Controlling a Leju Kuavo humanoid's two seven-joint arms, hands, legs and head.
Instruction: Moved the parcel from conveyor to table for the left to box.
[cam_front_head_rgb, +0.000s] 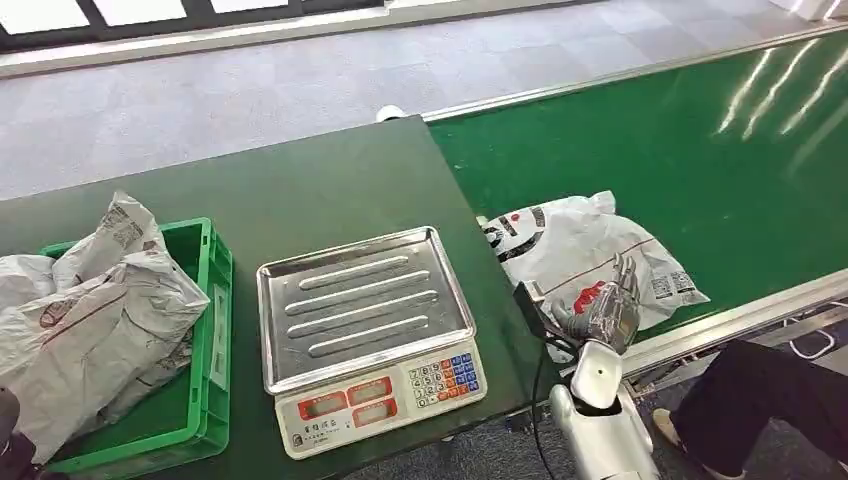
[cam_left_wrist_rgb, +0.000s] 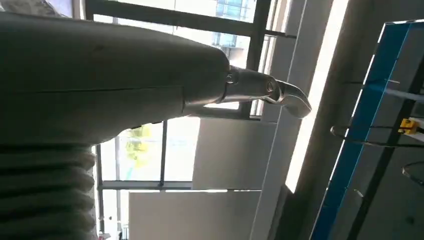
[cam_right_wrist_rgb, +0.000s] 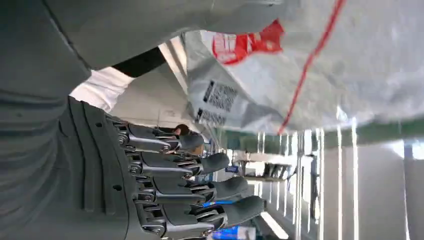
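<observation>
Parcel (cam_front_head_rgb: 585, 255) lay on the green conveyor (cam_front_head_rgb: 700, 160) beside the table (cam_front_head_rgb: 300, 190); the right hand (cam_front_head_rgb: 605, 310) hovered at its near edge, fingers (cam_right_wrist_rgb: 200, 180) spread and empty, apparently positioned to grasp it.

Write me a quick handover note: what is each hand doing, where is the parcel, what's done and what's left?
Right hand: fingers spread, holding nothing, hovering at the near edge of the white parcel; contact unclear.
Left hand: seen in the left wrist view, raised toward the windows; it holds nothing.
The parcel lies flat on the green conveyor, beside the table.
The scale on the table has an empty tray. The green crate already holds several bagged parcels.
Left: grasp the parcel, bring it to the table, then the left hand boxes it.
</observation>
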